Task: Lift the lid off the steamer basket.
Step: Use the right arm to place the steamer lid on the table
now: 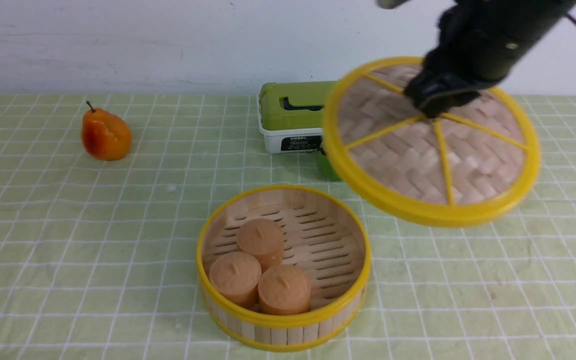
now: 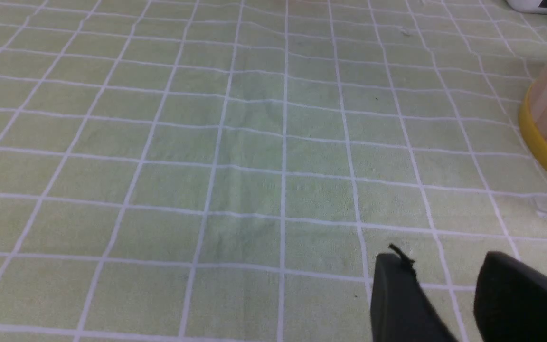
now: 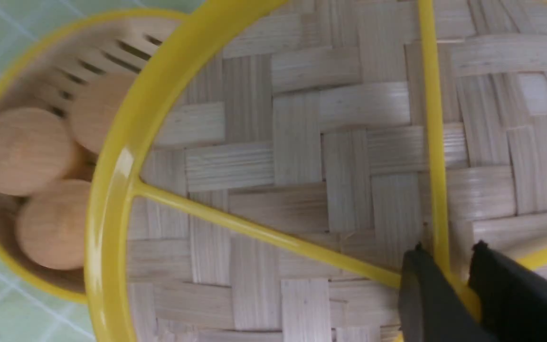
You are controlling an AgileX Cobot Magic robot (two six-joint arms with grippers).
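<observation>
- Our right hand (image 1: 433, 107) grips the woven tan bamboo lid with yellow rim (image 1: 418, 165) at its centre, holding it tilted in the air, right of the open bamboo-slat steamer basket (image 1: 283, 325).
- Our left hand (image 2: 444, 285) hangs over the bench (image 2: 207, 142), fingers (image 2: 392, 294) apart, empty.
- We read "MODEL" on the green-lidded white box (image 1: 288, 112), half hidden behind the lid.

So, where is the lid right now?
In the front view the lid hangs tilted in the right gripper, in the air right of the open steamer basket.
</observation>
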